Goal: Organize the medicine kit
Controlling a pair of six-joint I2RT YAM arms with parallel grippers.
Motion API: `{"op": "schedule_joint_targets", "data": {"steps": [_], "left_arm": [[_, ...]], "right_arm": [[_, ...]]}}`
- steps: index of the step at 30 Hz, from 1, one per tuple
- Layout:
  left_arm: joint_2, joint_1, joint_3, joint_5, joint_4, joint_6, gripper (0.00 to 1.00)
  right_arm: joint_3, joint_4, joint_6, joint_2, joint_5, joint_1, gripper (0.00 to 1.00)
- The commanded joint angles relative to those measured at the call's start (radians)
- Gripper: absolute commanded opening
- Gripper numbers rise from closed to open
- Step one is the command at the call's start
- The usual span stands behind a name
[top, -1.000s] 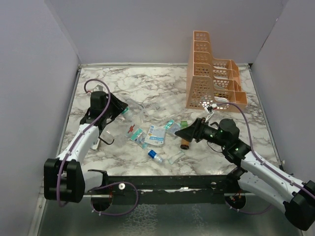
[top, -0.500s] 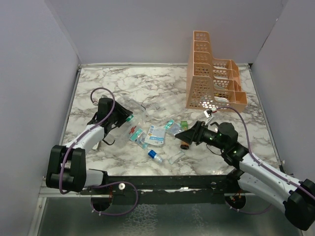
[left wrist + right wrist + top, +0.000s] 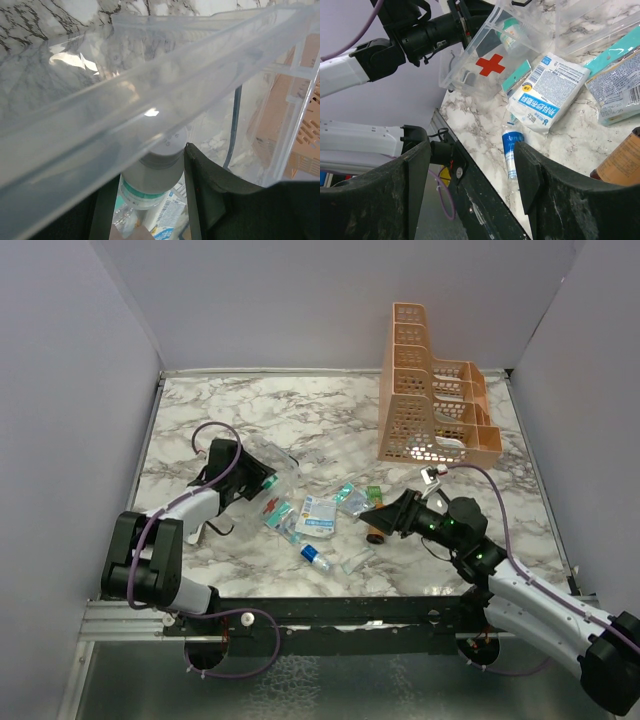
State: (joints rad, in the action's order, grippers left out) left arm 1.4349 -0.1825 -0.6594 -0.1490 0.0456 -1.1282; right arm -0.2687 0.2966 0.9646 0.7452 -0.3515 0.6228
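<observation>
The clear medicine kit box (image 3: 270, 465) with a red cross (image 3: 490, 65) lies tilted at the left of the marble table. My left gripper (image 3: 252, 480) is shut on a white-capped bottle with a teal band (image 3: 152, 175), held at the box's open edge; the clear box wall (image 3: 150, 85) fills the left wrist view. My right gripper (image 3: 372, 510) is open and empty, hovering beside an amber bottle (image 3: 377, 533). Between its fingers (image 3: 472, 147) a small blue tube (image 3: 511, 150) lies on the table.
Loose items lie between the arms: a white sachet (image 3: 318, 515), green packets (image 3: 350, 495), a clear packet (image 3: 355, 560) and the blue tube (image 3: 315, 557). An orange tiered rack (image 3: 430, 410) stands at the back right. The table's near rail (image 3: 485, 200) shows below.
My left gripper has moved down and right with the bottle to the clear box. My right gripper has dropped slightly toward the near edge, still open.
</observation>
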Motion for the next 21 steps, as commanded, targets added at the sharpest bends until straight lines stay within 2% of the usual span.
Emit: {"op": "schedule_joint_targets", "data": {"steps": [1,6,10,13,19,21], "left_arm": [[0.024,-0.028,-0.046,-0.045,0.06,-0.054,0.54],[0.039,-0.029,-0.062,-0.017,-0.002,-0.013,0.66],[0.04,-0.029,-0.067,0.004,-0.038,0.024,0.7],[0.045,-0.029,-0.08,0.025,-0.066,0.06,0.65],[0.074,-0.03,-0.092,-0.013,-0.066,0.101,0.4],[0.082,-0.031,-0.094,-0.011,-0.071,0.111,0.38]], "right_arm": [[0.029,0.072,0.026,0.014,0.039,0.004,0.67],[0.025,0.068,0.023,0.021,0.036,0.005,0.67],[0.028,0.055,0.018,0.01,0.048,0.005,0.67],[0.029,0.052,0.015,0.01,0.051,0.005,0.67],[0.027,0.04,0.009,0.017,0.055,0.005,0.67],[0.021,0.023,0.002,0.021,0.062,0.005,0.66]]}}
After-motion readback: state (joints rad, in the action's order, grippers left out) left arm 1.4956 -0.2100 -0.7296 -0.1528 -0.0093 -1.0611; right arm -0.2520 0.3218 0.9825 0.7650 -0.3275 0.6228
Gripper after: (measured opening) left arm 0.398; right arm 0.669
